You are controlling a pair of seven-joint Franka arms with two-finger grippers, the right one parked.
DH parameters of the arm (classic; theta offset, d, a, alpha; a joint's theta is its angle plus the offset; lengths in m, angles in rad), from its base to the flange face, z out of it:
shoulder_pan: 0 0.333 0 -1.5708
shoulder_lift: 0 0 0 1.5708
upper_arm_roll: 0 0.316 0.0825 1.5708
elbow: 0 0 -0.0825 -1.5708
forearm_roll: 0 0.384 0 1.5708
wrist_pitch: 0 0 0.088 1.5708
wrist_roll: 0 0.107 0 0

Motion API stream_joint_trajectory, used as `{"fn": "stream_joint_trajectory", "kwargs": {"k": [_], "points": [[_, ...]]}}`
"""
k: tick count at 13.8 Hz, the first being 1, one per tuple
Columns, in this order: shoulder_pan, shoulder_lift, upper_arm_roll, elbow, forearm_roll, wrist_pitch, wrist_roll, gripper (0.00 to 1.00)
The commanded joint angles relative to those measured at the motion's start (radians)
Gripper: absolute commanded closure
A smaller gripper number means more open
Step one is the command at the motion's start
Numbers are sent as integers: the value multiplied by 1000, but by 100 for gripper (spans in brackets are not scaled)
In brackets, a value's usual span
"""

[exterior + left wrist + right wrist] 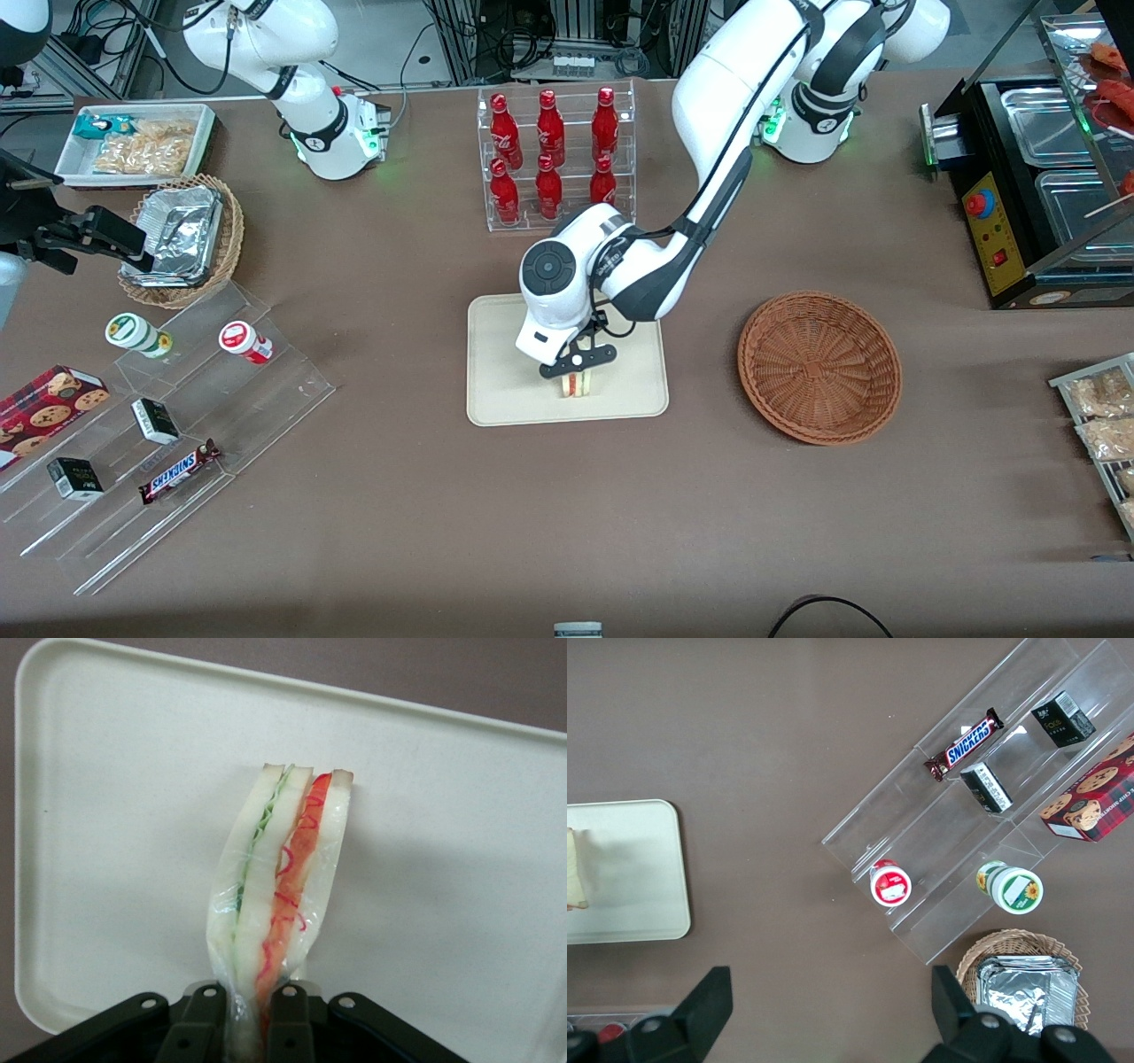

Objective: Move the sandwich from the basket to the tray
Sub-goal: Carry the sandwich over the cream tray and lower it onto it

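Note:
The sandwich [578, 385] is a wrapped wedge of pale bread with green and red filling [279, 877]. It is held on edge just above the cream tray [505, 354], close to the tray's rim nearest the front camera. My left gripper [578, 372] is over the tray and is shut on the sandwich's end [251, 1028], with both fingers pressing into the wrap. The tray [115, 815] lies flat under it. From the parked arm's wrist, an edge of the sandwich [576, 870] shows over the tray [638, 877]. The reddish-brown basket [819, 366] lies beside the tray, toward the working arm's end, with nothing in it.
A clear rack of red bottles [554, 155] stands farther from the camera than the tray. Toward the parked arm's end are a clear stepped shelf [177, 425] with snacks, a tan wicker basket [182, 235] of foil containers and a white bin [137, 142]. A food warmer [1036, 186] stands at the working arm's end.

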Motion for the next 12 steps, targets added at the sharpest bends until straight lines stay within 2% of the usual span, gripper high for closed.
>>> {"fn": "stream_joint_trajectory", "kwargs": {"k": [1,2,3,5,8,12], "points": [[-10,33,-1,45,3,8,-18,97],[-10,35,-2,45,3,9,-18,95],[-10,36,-2,45,3,9,-23,83],[-9,32,-4,42,1,9,-23,0],[-9,10,-1,43,-37,5,-24,0],[1,-75,4,37,-26,-38,-23,0]]}}
